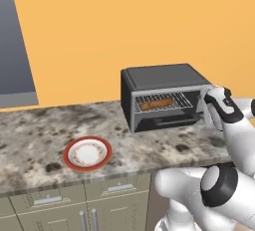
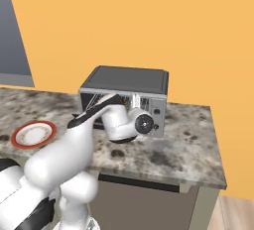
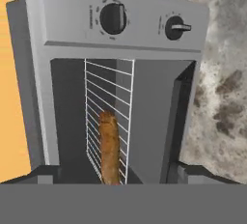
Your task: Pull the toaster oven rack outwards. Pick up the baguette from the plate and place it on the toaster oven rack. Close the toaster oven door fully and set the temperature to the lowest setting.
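The toaster oven (image 1: 164, 78) stands at the back of the counter. Its door (image 1: 169, 122) hangs open below the cavity. The baguette (image 1: 157, 104) lies on the wire rack (image 1: 185, 99) inside. In the rolled hand view the baguette (image 3: 110, 148) rests on the rack (image 3: 103, 97), the door (image 3: 179, 117) is seen nearly edge-on, and the two knobs (image 3: 112, 19) sit on the control strip. My gripper (image 1: 207, 108) hovers close in front of the oven's right side. The gripper (image 3: 118, 175) is open, with nothing between its fingers (image 3: 46, 175). The plate (image 1: 74, 163), bare, sits at the counter's front left.
The marble counter (image 1: 30, 135) carries the oven and plate, with drawers (image 1: 47, 200) under its front edge. An orange wall is close behind the oven. The counter (image 2: 198, 159) ends a little right of the oven. A grey cabinet (image 1: 15, 51) hangs at the upper left.
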You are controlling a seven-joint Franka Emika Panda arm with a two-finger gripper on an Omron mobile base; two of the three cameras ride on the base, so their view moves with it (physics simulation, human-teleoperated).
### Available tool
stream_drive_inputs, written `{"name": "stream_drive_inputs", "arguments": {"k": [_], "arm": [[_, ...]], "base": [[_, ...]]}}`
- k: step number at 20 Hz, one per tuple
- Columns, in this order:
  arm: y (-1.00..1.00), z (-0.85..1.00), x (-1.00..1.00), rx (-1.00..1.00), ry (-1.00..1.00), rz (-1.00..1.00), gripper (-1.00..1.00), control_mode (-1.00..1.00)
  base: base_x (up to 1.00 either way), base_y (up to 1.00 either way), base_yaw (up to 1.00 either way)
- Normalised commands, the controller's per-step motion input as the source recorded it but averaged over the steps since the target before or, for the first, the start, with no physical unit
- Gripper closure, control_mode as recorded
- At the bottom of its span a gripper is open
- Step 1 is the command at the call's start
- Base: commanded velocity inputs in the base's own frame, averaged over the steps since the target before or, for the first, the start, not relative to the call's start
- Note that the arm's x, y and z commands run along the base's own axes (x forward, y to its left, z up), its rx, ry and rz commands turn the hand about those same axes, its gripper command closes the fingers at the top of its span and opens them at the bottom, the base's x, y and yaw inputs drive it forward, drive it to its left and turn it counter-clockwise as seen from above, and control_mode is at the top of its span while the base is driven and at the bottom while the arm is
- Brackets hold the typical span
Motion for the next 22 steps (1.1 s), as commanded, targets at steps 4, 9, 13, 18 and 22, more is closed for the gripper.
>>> {"name": "stream_drive_inputs", "arguments": {"k": [4,9,13,18,22], "arm": [[0.21,0.00,0.61,-0.03,0.00,-0.09,-1.00,-1.00],[0.21,0.00,0.51,-0.03,0.00,-0.10,-1.00,-1.00],[0.12,0.00,0.26,-0.02,-0.02,-0.09,-1.00,-1.00],[0.07,0.00,0.04,0.00,-0.12,-0.05,-1.00,-1.00],[0.03,0.00,0.25,0.00,-0.10,-0.05,-1.00,-1.00]], "base": [[0.00,0.00,0.00],[0.00,0.00,0.00],[0.00,0.00,0.00],[0.00,0.00,0.00],[0.00,0.00,0.00]]}}
